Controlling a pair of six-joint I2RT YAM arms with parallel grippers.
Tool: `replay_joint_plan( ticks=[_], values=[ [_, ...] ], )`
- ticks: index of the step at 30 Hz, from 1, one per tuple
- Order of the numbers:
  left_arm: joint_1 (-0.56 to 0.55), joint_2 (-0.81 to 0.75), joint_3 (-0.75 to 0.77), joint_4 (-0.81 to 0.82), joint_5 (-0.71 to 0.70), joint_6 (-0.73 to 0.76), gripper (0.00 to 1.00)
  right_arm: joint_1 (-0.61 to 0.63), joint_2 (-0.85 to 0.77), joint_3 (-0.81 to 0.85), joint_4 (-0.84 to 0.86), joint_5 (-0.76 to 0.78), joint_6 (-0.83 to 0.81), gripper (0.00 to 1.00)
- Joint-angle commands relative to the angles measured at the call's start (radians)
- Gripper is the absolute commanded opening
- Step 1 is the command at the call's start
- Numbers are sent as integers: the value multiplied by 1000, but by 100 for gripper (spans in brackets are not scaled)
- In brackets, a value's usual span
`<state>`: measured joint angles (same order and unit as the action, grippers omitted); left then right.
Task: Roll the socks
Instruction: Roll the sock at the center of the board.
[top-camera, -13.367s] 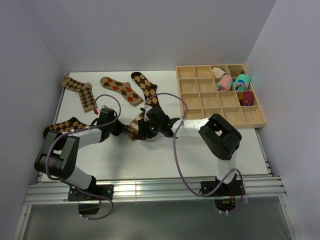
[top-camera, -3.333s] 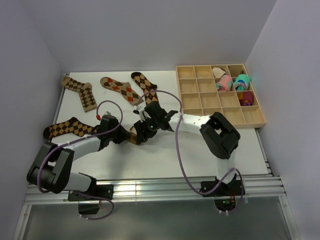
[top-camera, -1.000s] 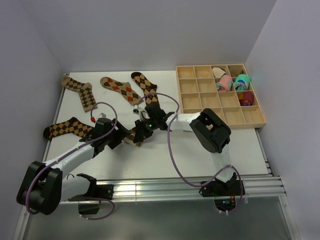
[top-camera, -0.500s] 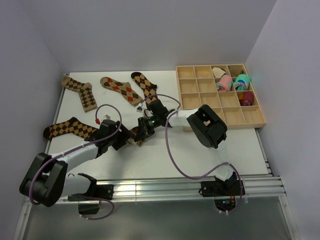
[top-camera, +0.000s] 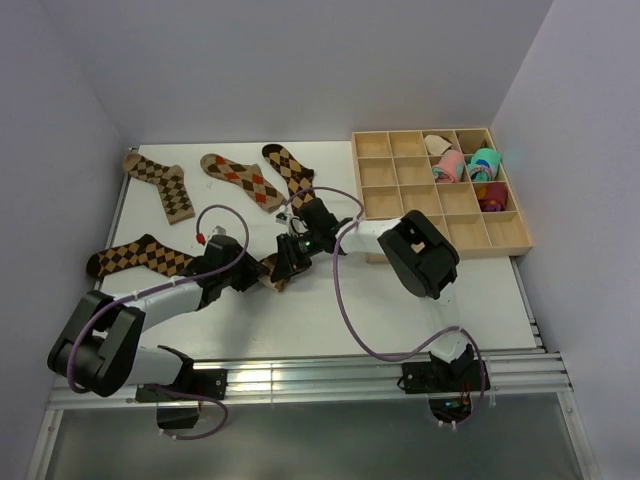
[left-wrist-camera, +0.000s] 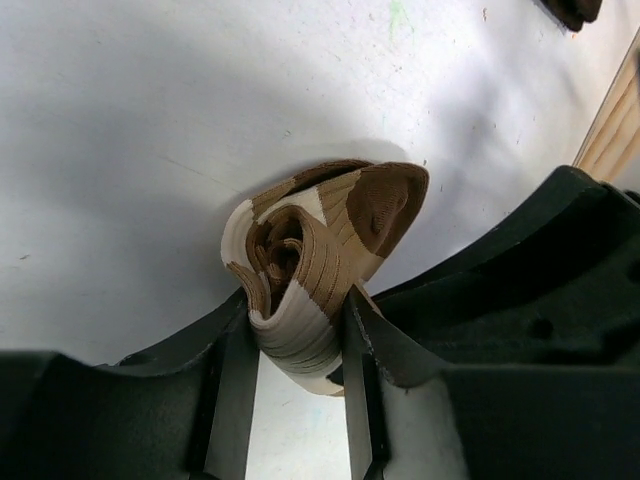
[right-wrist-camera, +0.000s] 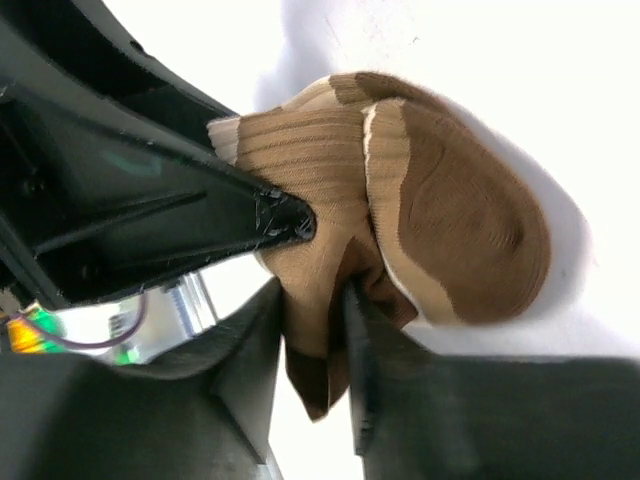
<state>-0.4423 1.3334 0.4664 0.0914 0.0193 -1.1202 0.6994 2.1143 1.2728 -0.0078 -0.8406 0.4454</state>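
A brown-and-cream striped sock (left-wrist-camera: 318, 262), wound into a stubby bundle, lies on the white table between both grippers (top-camera: 271, 268). My left gripper (left-wrist-camera: 297, 352) is shut on the bundle's cream cuff end, one finger on each side. My right gripper (right-wrist-camera: 305, 340) pinches a brown fold of the same sock (right-wrist-camera: 450, 215) from the other side. A left finger (right-wrist-camera: 250, 215) presses the roll from above in the right wrist view. Several argyle socks lie flat: one at the left (top-camera: 138, 255), three along the back (top-camera: 160, 184) (top-camera: 243, 180) (top-camera: 290, 172).
A wooden compartment tray (top-camera: 385, 190) stands at the back right, with pink and teal rolled bundles (top-camera: 462, 165) in its far cells. The right arm's cable (top-camera: 345, 300) loops over the table. White walls close in both sides.
My left gripper has slid in toward the right gripper and come to sit against the striped bundle. The right gripper has stayed at the bundle, shifting only a little.
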Motion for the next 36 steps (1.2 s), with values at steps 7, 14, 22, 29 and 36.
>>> replay_joint_plan(
  ticks=[7,14,22,29,36],
  values=[
    [1,38,51,-150,-48,74,26,72,-316,-222,52,424,-140,50],
    [1,58,97,-197,-28,105,25,248,-503,-391,236,878,-315,51],
    [1,87,120,-209,7,119,25,357,-472,-349,292,946,-435,50],
    [1,92,133,-225,19,134,25,387,-361,-291,284,974,-494,53],
    [1,107,143,-219,41,138,25,408,-272,-274,250,997,-527,60]
  ],
)
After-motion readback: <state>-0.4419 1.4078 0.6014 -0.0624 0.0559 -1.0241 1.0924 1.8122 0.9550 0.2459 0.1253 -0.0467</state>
